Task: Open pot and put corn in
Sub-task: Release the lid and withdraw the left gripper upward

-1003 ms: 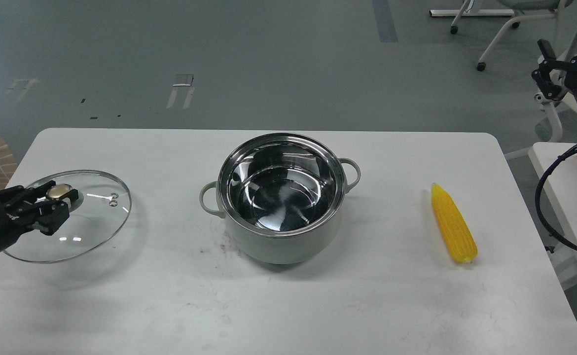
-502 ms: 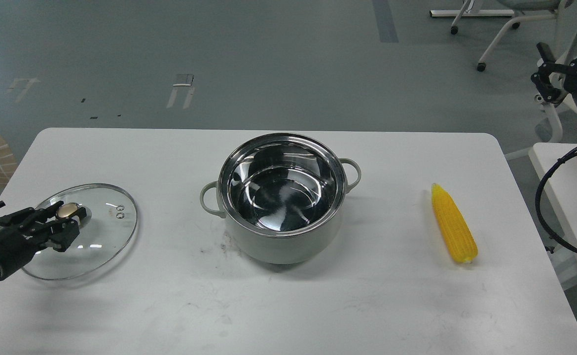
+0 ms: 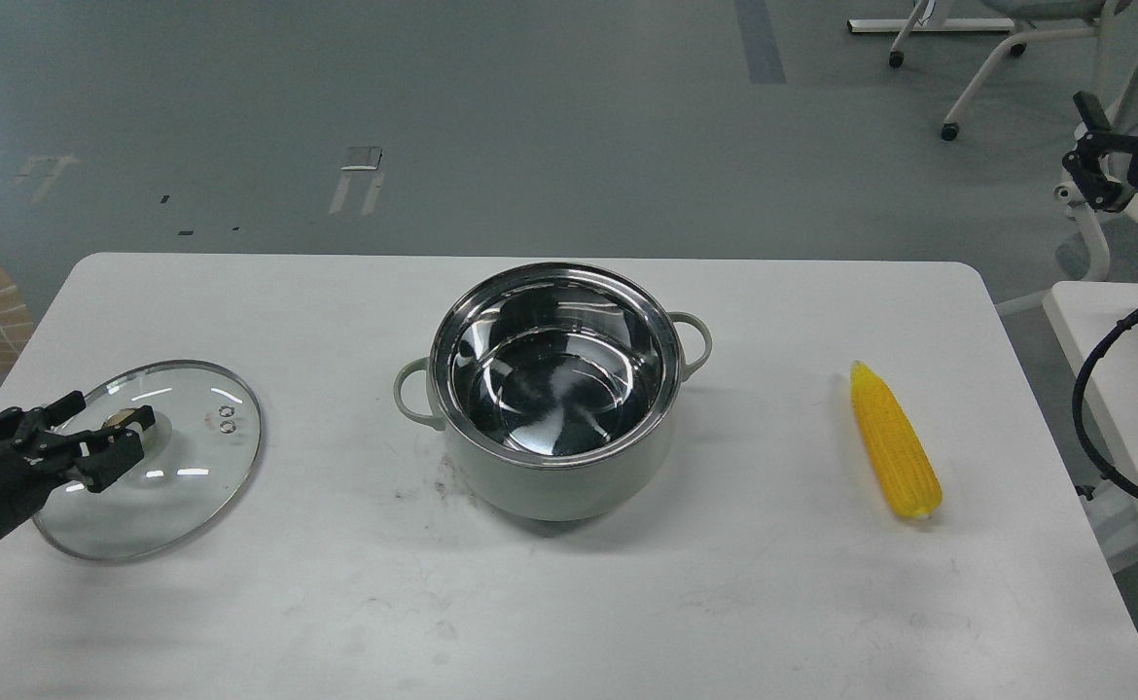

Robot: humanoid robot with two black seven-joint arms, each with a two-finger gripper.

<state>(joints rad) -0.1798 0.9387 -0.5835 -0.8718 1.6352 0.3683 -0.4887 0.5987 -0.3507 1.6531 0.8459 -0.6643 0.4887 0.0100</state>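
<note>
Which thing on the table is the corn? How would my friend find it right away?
Start at the big white table and find the round grey-green pot in the middle. Look toward the table's right edge: the corn lies there alone, flat on the tabletop, well apart from the pot. It is the only bright yellow thing, long, bumpy and pointed at its far end.

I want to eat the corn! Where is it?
The corn lies on the right side of the white table, right of the open pot, not touching it.
</note>
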